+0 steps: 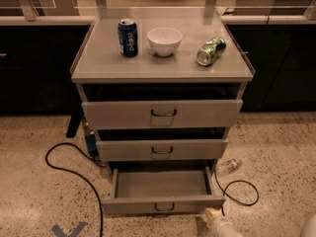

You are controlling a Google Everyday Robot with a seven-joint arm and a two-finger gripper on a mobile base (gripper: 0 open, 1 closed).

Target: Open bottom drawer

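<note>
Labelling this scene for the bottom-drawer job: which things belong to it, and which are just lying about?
Job: bottom drawer, pulled out; end effector, low by the drawer's right front corner.
Lying about: blue can, bowl and green can on its side, all on the cabinet top; cable and bottle on the floor.

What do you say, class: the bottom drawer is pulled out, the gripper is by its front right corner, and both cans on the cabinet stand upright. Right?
Not quite. The camera view shows only the blue can upright; the green can lies on its side. The bottom drawer is pulled out, with the gripper by its front right corner.
</note>
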